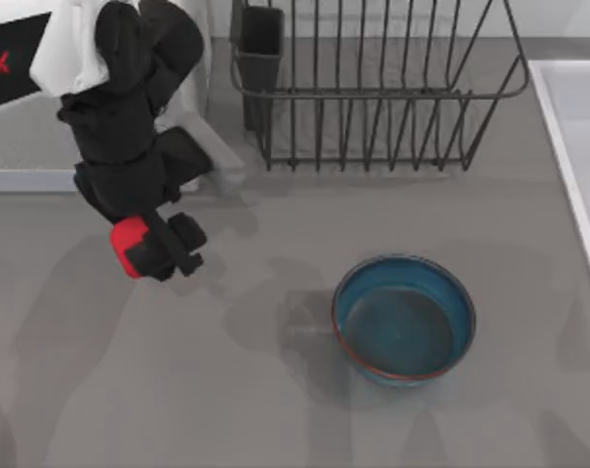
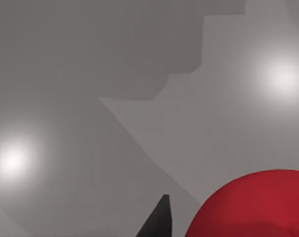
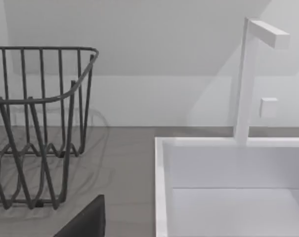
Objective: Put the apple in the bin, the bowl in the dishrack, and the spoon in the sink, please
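Left gripper [image 1: 156,249]: closed on the apple [image 1: 129,246], raised over the worktop [image 1: 226,390] near its left edge, forward of the far-left corner.
Apple: bright red, clamped between the black fingers [image 1: 185,239]; the left wrist view shows its rounded top [image 2: 253,205] beside one dark fingertip [image 2: 159,219].
Bowl [image 1: 404,319]: blue-teal, upright, right of centre on the worktop, well apart from the gripper.
Dishrack [image 1: 373,88]: at the far edge, black cup [image 1: 260,58] at its left corner.
Sink [image 1: 572,146]: at the right edge; its white basin [image 3: 228,187] and faucet [image 3: 248,79] appear beside the rack [image 3: 40,123].
Right gripper: finger state cannot be told.
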Controlling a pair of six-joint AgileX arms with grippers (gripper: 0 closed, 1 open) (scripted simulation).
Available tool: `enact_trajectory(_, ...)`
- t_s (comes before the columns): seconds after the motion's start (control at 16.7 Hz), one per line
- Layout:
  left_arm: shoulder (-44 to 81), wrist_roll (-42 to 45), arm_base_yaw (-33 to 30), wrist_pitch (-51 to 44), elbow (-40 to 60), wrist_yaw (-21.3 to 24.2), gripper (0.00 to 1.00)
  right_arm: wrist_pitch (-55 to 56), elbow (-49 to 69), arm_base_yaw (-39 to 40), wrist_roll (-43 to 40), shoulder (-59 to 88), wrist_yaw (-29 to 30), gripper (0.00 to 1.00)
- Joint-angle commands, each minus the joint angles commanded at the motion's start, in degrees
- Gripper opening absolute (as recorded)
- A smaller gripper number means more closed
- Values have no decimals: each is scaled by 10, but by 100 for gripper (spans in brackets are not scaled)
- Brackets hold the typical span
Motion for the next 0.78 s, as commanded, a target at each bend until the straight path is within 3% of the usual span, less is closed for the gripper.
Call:
enact_trajectory(0.48, -11, 16, 5, -10, 4, 0, 0, 0, 0, 0, 0, 0, 0, 100)
enact_trajectory(0.78, -64, 159, 43, -40, -6, 5, 0, 0, 0, 0, 0, 0, 0, 100)
